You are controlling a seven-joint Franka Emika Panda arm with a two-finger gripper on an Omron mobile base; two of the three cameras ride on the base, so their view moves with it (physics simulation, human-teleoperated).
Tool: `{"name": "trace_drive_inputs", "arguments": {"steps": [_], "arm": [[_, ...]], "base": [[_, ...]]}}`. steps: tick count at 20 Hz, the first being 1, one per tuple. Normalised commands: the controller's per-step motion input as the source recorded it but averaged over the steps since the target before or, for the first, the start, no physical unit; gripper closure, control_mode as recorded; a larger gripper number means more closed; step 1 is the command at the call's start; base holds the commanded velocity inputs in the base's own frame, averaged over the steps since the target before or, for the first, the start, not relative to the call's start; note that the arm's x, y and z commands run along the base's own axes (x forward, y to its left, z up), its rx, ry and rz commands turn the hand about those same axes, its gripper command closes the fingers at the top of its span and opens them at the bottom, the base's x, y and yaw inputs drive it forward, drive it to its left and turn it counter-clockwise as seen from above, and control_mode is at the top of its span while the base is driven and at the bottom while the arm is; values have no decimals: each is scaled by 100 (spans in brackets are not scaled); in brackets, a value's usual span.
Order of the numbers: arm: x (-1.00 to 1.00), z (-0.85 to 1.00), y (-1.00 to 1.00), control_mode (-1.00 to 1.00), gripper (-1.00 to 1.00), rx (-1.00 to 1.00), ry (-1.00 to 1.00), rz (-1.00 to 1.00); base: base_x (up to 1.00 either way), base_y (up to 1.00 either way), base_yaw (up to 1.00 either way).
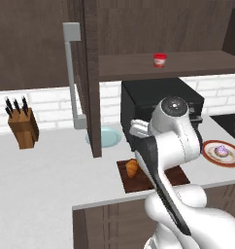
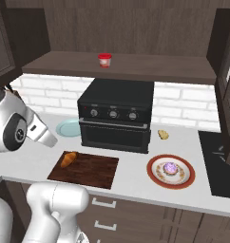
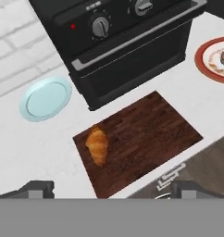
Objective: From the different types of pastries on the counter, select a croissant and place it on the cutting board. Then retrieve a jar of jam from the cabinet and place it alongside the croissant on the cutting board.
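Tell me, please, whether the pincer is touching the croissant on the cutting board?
Apart. In the hand view the pincer stands open, its fingertips wide at the bottom edge, with bare cutting board between them and the croissant.

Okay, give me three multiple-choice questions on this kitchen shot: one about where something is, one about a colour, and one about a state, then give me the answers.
1. Where does the croissant lie?
A. on the pale blue plate
B. on the cutting board, near one end
C. on top of the oven

2. What colour is the lid of the jar on the cabinet shelf?
A. red
B. green
C. white

3. How does the pincer stand?
A. shut on the croissant
B. shut on the jar
C. open, holding nothing

Answers:
1 B: the croissant rests on the cutting board, apart from the pale blue plate beside the oven.
2 A: the jar on the shelf above the oven has a red lid.
3 C: the pincer has its tips wide apart above the board, with nothing between them.
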Motion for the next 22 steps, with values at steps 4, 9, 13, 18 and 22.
{"name": "trace_drive_inputs", "arguments": {"steps": [4,9,13,18,22], "arm": [[-28,100,-3,-100,-100,0,-4,7],[-27,95,0,-100,-100,-5,-17,7],[-2,84,-2,-100,-100,-12,-25,5],[7,70,-11,-100,-100,-5,-12,6],[13,69,-23,-100,-100,0,-5,11]], "base": [[0,0,0],[0,0,0],[0,0,0],[0,0,0],[0,0,0]]}}
